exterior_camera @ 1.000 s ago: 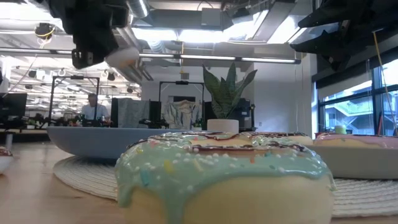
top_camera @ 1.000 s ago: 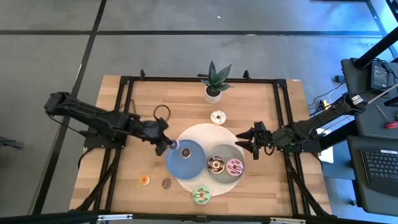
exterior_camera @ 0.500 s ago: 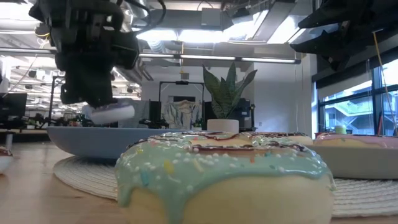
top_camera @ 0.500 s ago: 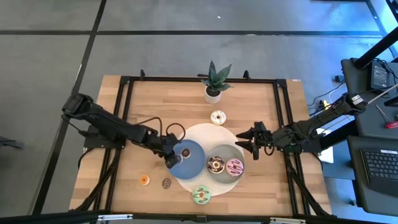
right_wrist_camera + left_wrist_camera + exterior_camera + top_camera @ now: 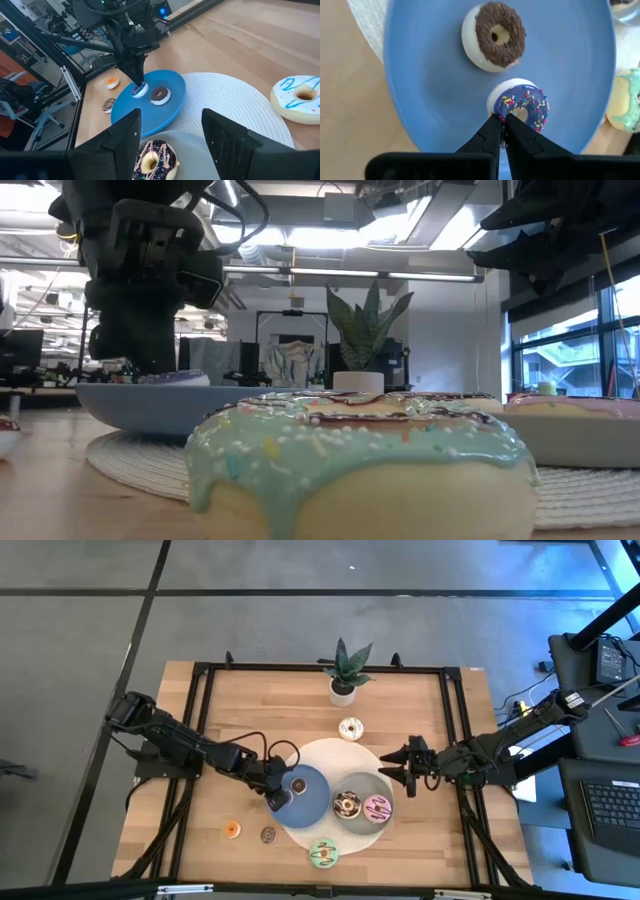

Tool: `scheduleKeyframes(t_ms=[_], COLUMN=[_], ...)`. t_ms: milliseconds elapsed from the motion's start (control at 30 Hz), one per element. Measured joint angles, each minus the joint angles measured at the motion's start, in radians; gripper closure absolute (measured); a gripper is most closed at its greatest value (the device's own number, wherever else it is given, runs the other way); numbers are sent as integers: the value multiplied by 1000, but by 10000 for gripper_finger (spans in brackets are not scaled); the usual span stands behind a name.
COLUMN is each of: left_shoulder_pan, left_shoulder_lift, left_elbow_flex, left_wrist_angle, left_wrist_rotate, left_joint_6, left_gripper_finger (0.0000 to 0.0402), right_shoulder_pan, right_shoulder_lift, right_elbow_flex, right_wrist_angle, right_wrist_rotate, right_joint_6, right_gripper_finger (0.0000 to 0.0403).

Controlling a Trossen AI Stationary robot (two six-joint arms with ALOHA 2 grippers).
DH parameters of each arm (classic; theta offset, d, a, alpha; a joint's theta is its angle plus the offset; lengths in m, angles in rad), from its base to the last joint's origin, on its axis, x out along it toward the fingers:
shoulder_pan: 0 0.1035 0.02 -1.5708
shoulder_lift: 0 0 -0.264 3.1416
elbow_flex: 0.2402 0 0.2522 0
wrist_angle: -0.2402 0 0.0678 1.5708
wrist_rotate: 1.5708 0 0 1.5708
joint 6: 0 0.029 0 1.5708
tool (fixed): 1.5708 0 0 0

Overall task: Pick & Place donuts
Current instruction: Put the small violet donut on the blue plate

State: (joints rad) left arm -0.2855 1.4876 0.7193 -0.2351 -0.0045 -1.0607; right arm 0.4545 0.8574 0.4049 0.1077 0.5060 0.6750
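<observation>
My left gripper (image 5: 279,797) stands over the left part of the blue plate (image 5: 314,810), shut on a purple mini donut (image 5: 521,104) that is tilted in the fingers. A brown mini donut (image 5: 494,36) lies on the plate just beyond it. The chocolate donut (image 5: 347,805) and the pink donut (image 5: 378,808) sit on the grey plate (image 5: 362,785). The green donut (image 5: 323,854) lies at the mat's near edge, the white donut (image 5: 350,728) on the wood beyond the mat. My right gripper (image 5: 396,769) hangs open over the mat's right edge. My left gripper pinches the purple mini donut by its outer rim (image 5: 501,116) between the two fingertips (image 5: 492,131). The fingers come from above, slanting down from the table's left side. The donut is held tilted at the blue plate (image 5: 150,402), icing up.
An orange mini donut (image 5: 232,829) and a dark mini donut (image 5: 267,834) lie on the bare wood near the table's near-left part. A potted plant (image 5: 343,675) stands at the far edge. Both plates sit on a round white mat (image 5: 330,752).
My left gripper has moved right and toward the near edge, over the blue plate, and come down. The purple mini donut, carried above the plate a second ago, is now held tilted at the plate beside the brown one. My right arm has kept still.
</observation>
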Motion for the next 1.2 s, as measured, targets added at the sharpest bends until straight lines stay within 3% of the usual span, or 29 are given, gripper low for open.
scheduleKeyframes(t_ms=[1200], left_shoulder_pan=[0], left_shoulder_lift=[-3], left_elbow_flex=[0], left_wrist_angle=[-6], left_wrist_rotate=[-22], left_joint_6=[-8], left_gripper_finger=[322], right_shoulder_pan=[0], right_shoulder_lift=[0], right_elbow_flex=[0], right_wrist_angle=[-1], right_wrist_rotate=[-2], right_joint_6=[1], right_gripper_finger=[192])
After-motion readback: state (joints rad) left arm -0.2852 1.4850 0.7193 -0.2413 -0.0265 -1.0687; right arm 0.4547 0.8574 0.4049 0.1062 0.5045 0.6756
